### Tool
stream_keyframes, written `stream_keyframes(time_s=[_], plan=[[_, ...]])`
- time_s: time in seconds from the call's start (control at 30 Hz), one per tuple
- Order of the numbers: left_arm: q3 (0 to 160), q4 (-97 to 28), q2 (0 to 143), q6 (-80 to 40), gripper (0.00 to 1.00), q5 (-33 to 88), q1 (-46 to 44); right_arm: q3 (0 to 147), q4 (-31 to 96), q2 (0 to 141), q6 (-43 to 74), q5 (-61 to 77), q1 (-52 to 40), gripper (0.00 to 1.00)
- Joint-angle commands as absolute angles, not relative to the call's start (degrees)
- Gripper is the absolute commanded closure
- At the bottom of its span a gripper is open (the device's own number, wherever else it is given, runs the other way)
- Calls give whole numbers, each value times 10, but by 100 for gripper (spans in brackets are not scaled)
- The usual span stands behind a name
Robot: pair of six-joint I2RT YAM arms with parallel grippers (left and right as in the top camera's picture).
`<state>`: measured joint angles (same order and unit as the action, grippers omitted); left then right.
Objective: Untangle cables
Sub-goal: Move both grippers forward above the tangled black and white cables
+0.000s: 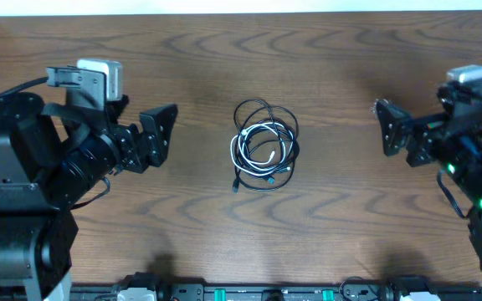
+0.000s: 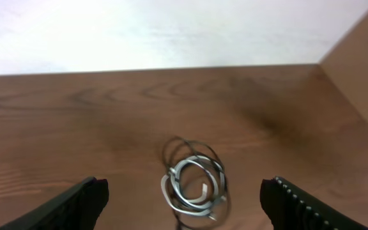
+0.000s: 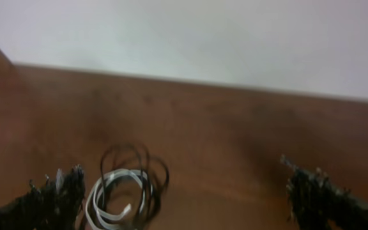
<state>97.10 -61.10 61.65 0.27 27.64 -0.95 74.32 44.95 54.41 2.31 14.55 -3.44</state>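
Two tools: both spread wide, both empty, neither touching a cable.
Left tool (image 1: 161,134): at the left side of the bench (image 1: 350,226), held off the surface, jaws facing the middle; nothing between them.
Left wrist view: dark fingers (image 2: 75,204) at the two bottom corners, with the coil on the wood ahead, roughly centred between them.
Right tool (image 1: 388,127): at the right side, mirrored pose, jaws facing the middle, gap clear.
Right wrist view: blurred; the coil lies low and left, near one fingertip (image 3: 59,195) in the picture but out ahead of it.
Cables (image 1: 264,146): one tangled pile at bench centre, between the two tools and well apart from each.
Black cable (image 1: 264,104): the outer loops, ringing the pile; one end trails out at the lower left.
White cable (image 1: 256,130): tighter loops inside the black ones, overlapping them; one end points into the middle of the coil.
Which cable crosses over which: cannot tell at this resolution.
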Motion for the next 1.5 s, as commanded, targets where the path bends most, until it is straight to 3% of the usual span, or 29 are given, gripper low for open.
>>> stream_keyframes(time_s=[0.0,0.2,0.57,0.8,1.07,1.23,1.47], plan=[[973,-622,641,8,19,315,-7,751,464,580,10,148,-31,1],[973,-641,753,-23,19,295,-25,764,508,664,12,139,-31,1],[973,-671,1001,-29,26,128,-234,828,613,718,2,38,-31,1],[972,-646,1021,-7,27,40,-242,828,595,725,-37,75,-31,1],[971,-585,1095,-28,32,84,-243,828,566,743,-48,124,-53,1],[971,-569,1095,-26,32,83,-245,828,546,856,-81,150,-132,1],[971,-550,1123,-11,32,83,-246,828,516,898,-89,150,-189,1]])
